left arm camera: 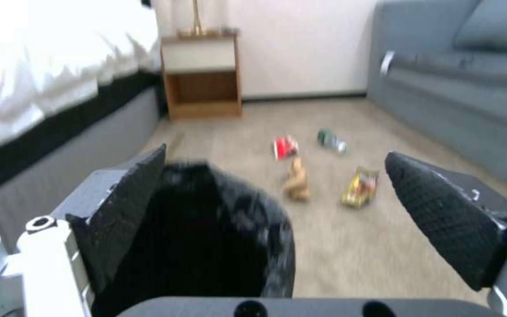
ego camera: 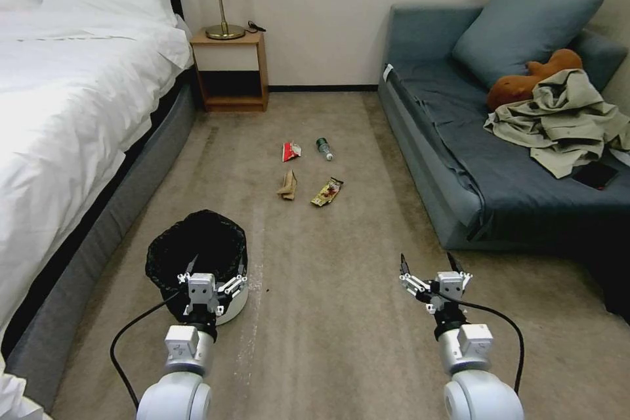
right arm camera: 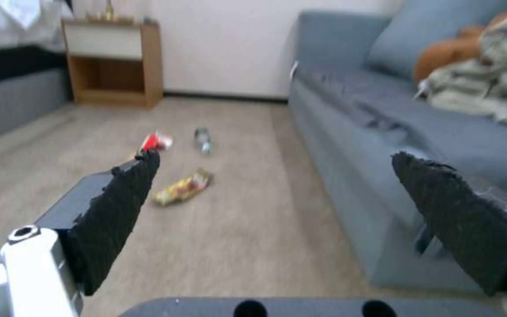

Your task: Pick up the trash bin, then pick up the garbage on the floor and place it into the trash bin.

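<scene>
Left tool [ego camera: 211,277] spread apart over the near rim of the trash bin [ego camera: 172,256], not gripping yet. Right tool [ego camera: 433,269] apart, empty; garbage [ego camera: 308,170] all on the floor, nothing binned

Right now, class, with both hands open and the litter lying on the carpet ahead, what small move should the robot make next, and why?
Probably ease the left hand forward so its fingers straddle the trash bin's near rim, then close. That hand hangs open just short of the bag-lined rim, the bin stands on the carpet ungrasped, and the garbage lies farther ahead. The right hand waits open over bare carpet.
</scene>
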Motion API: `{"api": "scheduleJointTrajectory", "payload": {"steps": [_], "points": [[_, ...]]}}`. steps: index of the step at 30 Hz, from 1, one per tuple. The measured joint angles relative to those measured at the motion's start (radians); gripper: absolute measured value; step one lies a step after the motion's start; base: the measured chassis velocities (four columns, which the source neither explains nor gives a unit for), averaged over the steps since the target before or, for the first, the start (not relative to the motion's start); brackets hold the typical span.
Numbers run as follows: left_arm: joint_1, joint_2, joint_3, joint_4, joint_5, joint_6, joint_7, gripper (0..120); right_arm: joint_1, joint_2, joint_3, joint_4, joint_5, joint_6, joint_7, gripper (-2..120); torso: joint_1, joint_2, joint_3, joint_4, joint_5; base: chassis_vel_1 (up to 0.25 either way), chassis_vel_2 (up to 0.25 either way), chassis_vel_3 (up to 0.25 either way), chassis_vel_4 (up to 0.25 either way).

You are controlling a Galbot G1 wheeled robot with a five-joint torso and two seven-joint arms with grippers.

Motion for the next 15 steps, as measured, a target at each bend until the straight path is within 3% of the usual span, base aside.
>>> {"api": "scheduleJointTrajectory", "payload": {"steps": [1, 6, 9, 11, 12, 13, 15], "points": [[0.006, -0.001, -0.001, -0.005, -0.003, -0.043, 0.001, 100, -0.020, 0.007, 0.029, 0.014, 0.009, 0.042, -0.021, 100, 0.000, 0.000, 0.000, -0.0002, -0.0002, 0.000, 0.000, 0.000, 0.000], [0.010, -0.002, -0.002, -0.008, -0.006, -0.082, 0.002, 100, -0.036, 0.013, 0.054, 0.024, 0.019, 0.080, -0.047, 100, 0.000, 0.000, 0.000, 0.0002, 0.0003, 0.000, 0.000, 0.000, 0.000], [0.017, -0.006, -0.005, -0.015, -0.013, -0.155, 0.005, 100, -0.068, 0.026, 0.105, 0.047, 0.039, 0.154, -0.093, 100, 0.000, 0.000, 0.000, -0.0005, -0.0003, 0.000, 0.000, 0.000, 0.000], [0.019, -0.006, -0.005, -0.015, -0.015, -0.162, 0.007, 100, -0.071, 0.027, 0.108, 0.049, 0.040, 0.161, -0.101, 100, 0.000, 0.000, 0.000, 0.0002, 0.0002, 0.000, 0.000, 0.000, 0.000], [0.024, -0.006, -0.009, -0.020, -0.024, -0.202, 0.007, 100, -0.084, 0.033, 0.134, 0.061, 0.049, 0.196, -0.125, 100, 0.000, 0.000, 0.000, 0.0002, 0.0000, 0.000, 0.000, 0.000, 0.000], [0.024, -0.006, -0.009, -0.020, -0.024, -0.202, 0.007, 100, -0.084, 0.033, 0.134, 0.061, 0.049, 0.196, -0.125, 100, 0.000, 0.000, 0.000, 0.0002, 0.0000, 0.000, 0.000, 0.000, 0.000], [0.038, -0.009, -0.017, -0.033, -0.043, -0.298, 0.015, 100, -0.120, 0.050, 0.195, 0.092, 0.071, 0.287, -0.190, 100, 0.000, 0.000, 0.000, -0.0001, 0.0000, 0.000, 0.000, 0.000, 0.000]]}}
